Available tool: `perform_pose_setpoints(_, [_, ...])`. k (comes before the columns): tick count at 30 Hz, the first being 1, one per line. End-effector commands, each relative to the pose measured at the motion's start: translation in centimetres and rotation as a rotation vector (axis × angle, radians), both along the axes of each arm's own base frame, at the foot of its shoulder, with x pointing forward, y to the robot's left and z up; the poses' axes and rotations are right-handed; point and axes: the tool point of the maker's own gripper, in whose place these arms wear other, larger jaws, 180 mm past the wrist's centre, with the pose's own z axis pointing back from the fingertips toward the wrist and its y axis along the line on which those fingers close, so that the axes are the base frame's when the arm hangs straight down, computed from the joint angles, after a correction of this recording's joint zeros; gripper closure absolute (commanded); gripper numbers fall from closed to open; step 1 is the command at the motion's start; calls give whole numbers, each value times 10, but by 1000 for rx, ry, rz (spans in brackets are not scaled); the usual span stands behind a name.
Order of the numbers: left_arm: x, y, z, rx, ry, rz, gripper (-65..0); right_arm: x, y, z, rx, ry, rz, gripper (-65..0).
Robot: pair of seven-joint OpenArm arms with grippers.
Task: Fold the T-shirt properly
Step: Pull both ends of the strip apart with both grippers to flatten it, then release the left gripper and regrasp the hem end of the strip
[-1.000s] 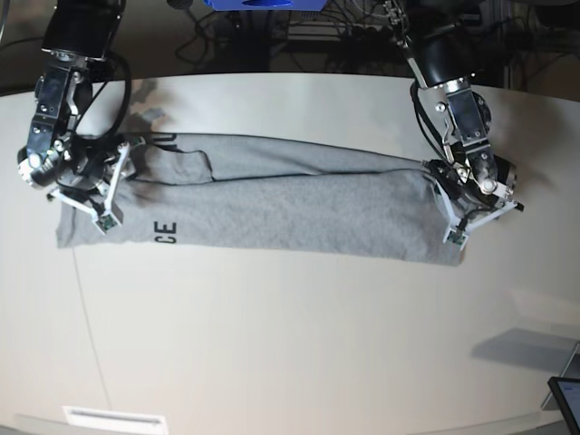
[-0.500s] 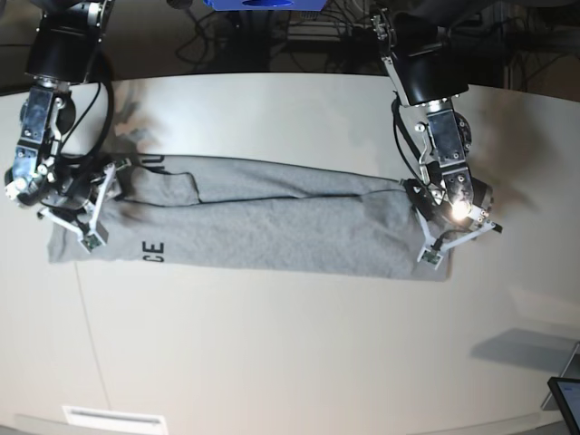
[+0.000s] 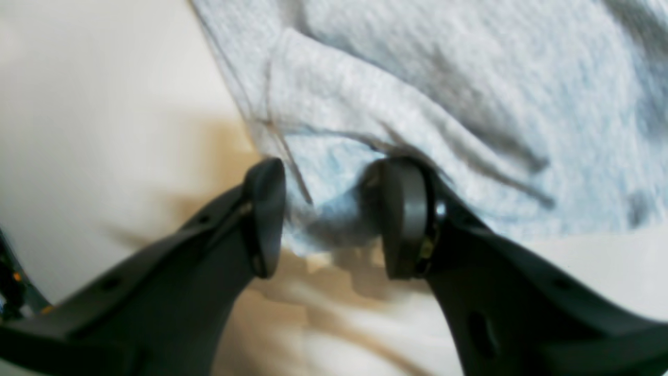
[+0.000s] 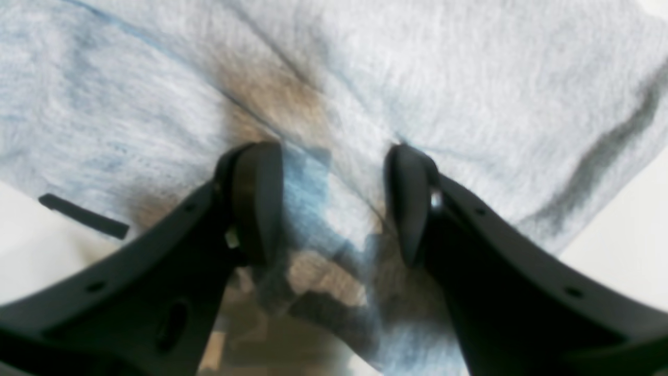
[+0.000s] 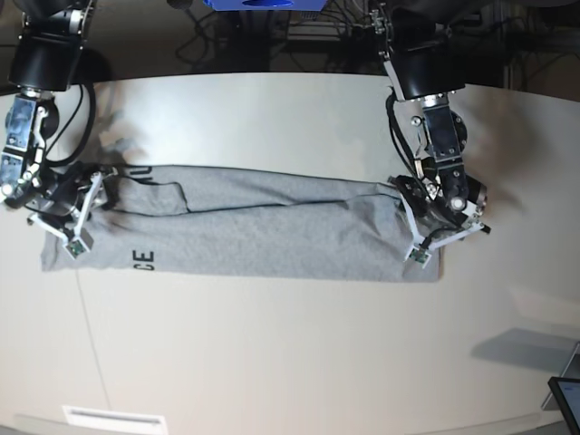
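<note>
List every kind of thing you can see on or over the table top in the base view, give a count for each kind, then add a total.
Heather-grey T-shirt: 1
Robot grippers: 2, the left gripper and the right gripper, one at each end of the shirt
White table: 1
Dark screen corner at the lower right edge: 1
Total: 5

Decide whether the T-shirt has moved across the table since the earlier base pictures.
Yes. The T-shirt has slid toward the base view's left, away from the dark screen corner at lower right.

A pale cream table point(image 5: 272, 344) fills the view, with dark tangled cables point(image 5: 317, 36) behind it.
</note>
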Motion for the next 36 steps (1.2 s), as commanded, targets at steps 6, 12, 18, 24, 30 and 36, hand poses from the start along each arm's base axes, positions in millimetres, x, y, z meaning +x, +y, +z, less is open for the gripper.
perform_pose_setpoints(6, [-15,18,30,124,-4,1,-296,-24,-32,-11,-138,129,-23,-325])
perform_pose_setpoints(12, [-9,19,38,154,-19,-27,-296,-24,-31,-10,-144,134,-21,-325])
perform_pose_setpoints(18, [-3,19,44,155,-37,-25,-301,-21,-32,0,-166,114,-15,-325])
perform_pose_setpoints(24, [6,19,54,158,-71,-21,-301,-14,-37,30,-240,72,-9,-325])
perform_pose_setpoints(30, [10,19,65,166,-107,-20,-301,-8,-37,56,-294,23,-1,-325])
perform_pose_setpoints(36, [9,23,67,161,-113,-3,-301,2,-38,69,-309,-10,-5,-326])
